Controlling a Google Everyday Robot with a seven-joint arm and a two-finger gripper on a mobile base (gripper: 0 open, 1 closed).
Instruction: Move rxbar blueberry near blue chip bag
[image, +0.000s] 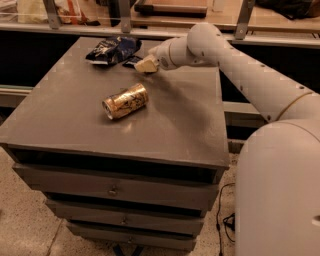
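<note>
Camera view: gripper (146, 64) beside rxbar blueberry (131, 61), blue chip bag (111, 49).

Matt grey tabletop (175, 115), shiny gold metal can (125, 100).
Crinkled glossy blue foil bag (112, 48); smooth cream plastic gripper (146, 64) just beside it.

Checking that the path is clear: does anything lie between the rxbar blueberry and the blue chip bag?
Nothing visible does. The rxbar blueberry lies right beside the blue chip bag, with the claw at the bar's other side. The gold can lies on its side nearer the front, off that path.
</note>
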